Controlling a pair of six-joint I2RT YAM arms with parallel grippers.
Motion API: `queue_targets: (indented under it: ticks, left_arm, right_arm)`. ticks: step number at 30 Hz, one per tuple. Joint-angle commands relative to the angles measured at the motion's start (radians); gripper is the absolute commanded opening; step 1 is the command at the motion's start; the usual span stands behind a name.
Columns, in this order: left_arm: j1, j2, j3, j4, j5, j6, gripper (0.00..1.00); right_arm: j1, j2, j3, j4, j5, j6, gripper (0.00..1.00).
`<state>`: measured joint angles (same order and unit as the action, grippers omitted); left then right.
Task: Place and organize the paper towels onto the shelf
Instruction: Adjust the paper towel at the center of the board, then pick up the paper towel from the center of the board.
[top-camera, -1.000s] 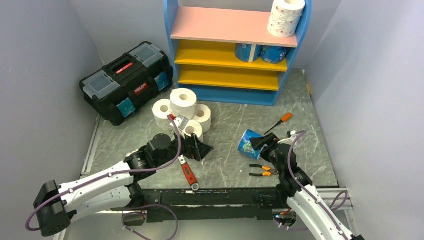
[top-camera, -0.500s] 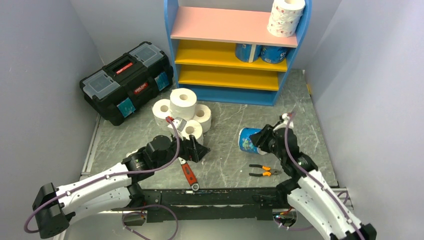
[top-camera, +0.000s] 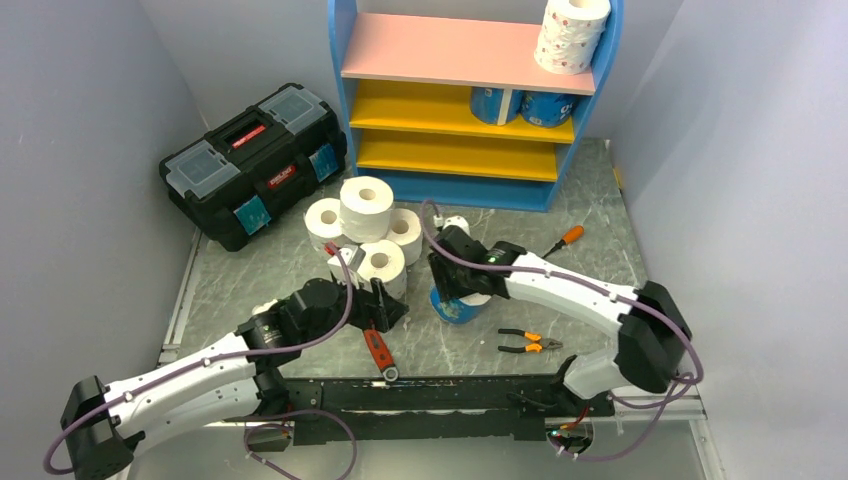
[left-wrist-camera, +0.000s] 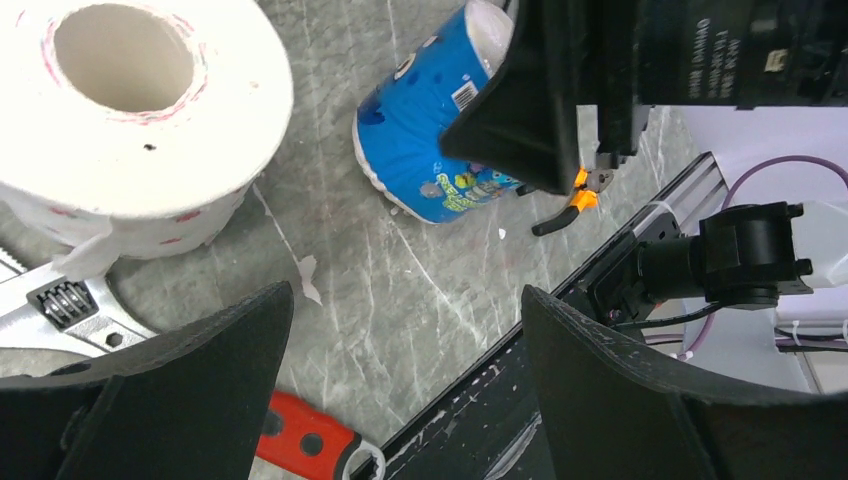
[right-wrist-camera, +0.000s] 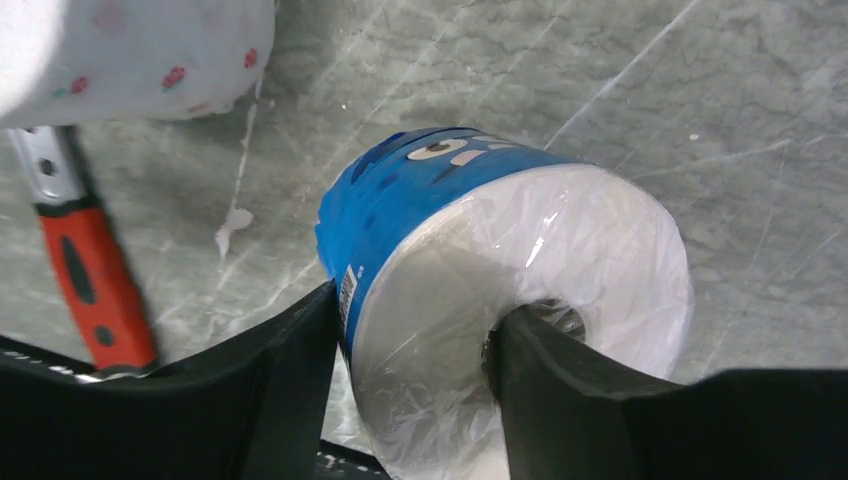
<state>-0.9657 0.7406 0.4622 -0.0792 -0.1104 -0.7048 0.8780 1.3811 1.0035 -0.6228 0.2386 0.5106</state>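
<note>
My right gripper (top-camera: 464, 283) is shut on a blue-wrapped paper towel roll (top-camera: 457, 304) (right-wrist-camera: 520, 290), one finger inside its core and the other on the outside wall. The roll hangs tilted, low over the grey mat in the middle. My left gripper (top-camera: 386, 300) (left-wrist-camera: 405, 370) stands open and holds nothing, just left of that roll, beside a pink-dotted roll (left-wrist-camera: 130, 120). Several white rolls (top-camera: 366, 205) are piled behind it. The shelf (top-camera: 430, 50) holds a pink-dotted roll (top-camera: 572, 32) on top and two blue rolls (top-camera: 520, 105) on the upper yellow board.
A black toolbox (top-camera: 252, 160) sits at the back left. A red-handled wrench (top-camera: 378, 348) lies under my left gripper. Orange-handled pliers (top-camera: 527, 342) and a screwdriver (top-camera: 562, 240) lie to the right of the held roll. Grey walls close in both sides.
My right arm has taken hold of the blue roll and swung left with it to the middle of the mat. My left gripper drew back slightly toward the near edge.
</note>
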Motion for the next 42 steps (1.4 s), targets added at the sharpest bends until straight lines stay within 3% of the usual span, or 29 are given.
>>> queue_targets:
  ticks: [1,8,13,18,22,24,28,32,36,38,42]
  left_arm:
    - [0.000,-0.043,-0.011,-0.021,-0.033,-0.021,0.90]
    - [0.001,-0.064,-0.019,-0.035,-0.040,-0.018,0.90]
    - [0.000,-0.066,-0.010,-0.037,-0.041,-0.009,0.90]
    - [0.001,-0.065,-0.005,-0.039,-0.046,-0.008,0.90]
    - [0.001,-0.071,-0.006,-0.040,-0.049,-0.016,0.90]
    - [0.000,-0.077,-0.010,-0.041,-0.052,-0.021,0.90]
    - [0.001,-0.077,-0.012,-0.042,-0.049,-0.029,0.90]
    - [0.001,-0.070,-0.008,-0.053,-0.047,-0.033,0.90]
    - [0.001,-0.078,-0.008,-0.077,-0.055,-0.036,0.89]
    - [0.001,-0.091,-0.012,-0.084,-0.060,-0.035,0.89]
    - [0.001,-0.131,-0.016,-0.123,-0.084,-0.030,0.90]
  right_arm:
    - [0.035,0.062,0.105,-0.065,0.065,-0.054,0.63]
    - [0.048,0.027,0.128,-0.087,0.051,-0.035,0.94]
    - [0.036,-0.123,0.079,-0.097,0.122,0.058,1.00]
    - [-0.045,-0.345,-0.074,-0.057,0.270,0.361,1.00]
    - [-0.059,-0.534,-0.216,0.090,0.272,0.300,1.00]
    - [-0.069,-0.603,-0.290,0.189,0.186,0.242,1.00]
    - [-0.180,-0.534,-0.286,0.111,0.054,0.281,0.99]
    - [-0.202,-0.508,-0.311,0.164,-0.064,0.253,0.90]
    - [-0.089,-0.515,-0.269,0.188,-0.039,0.164,0.85]
    - [-0.009,-0.453,-0.196,0.153,0.007,0.079,0.84]
    - [0.046,-0.296,-0.043,0.038,0.006,-0.090,0.73]
